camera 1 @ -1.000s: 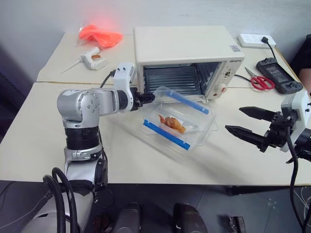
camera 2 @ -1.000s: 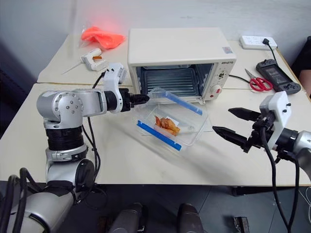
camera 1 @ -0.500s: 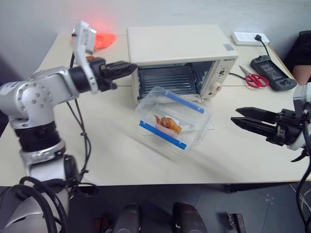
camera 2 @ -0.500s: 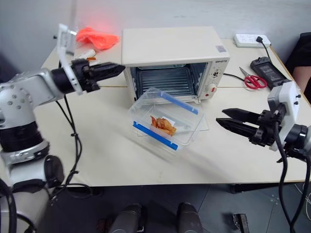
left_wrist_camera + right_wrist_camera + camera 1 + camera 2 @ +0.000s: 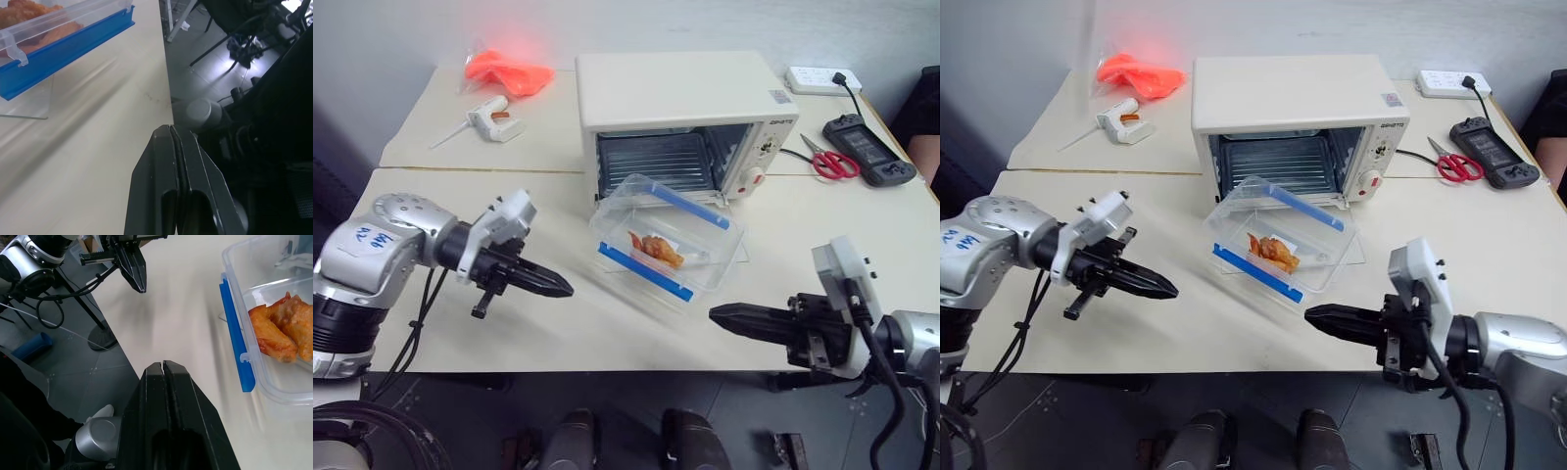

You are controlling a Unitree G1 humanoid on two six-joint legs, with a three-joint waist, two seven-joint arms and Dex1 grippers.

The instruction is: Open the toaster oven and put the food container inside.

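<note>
On the table (image 5: 431, 323), the toaster oven (image 5: 680, 117) is seen with its door dropped open, well beyond both pincers. The food container (image 5: 668, 247) is set just in front of the oven mouth, resting on the lowered glass door, between the two pincers and farther from the robot than either; orange-brown pieces are seen inside. The left pincer (image 5: 563, 289) is pressed together, empty, pointed toward the container from its left. The right pincer (image 5: 1312, 314) is likewise pressed together, empty, near the container's front corner.
</note>
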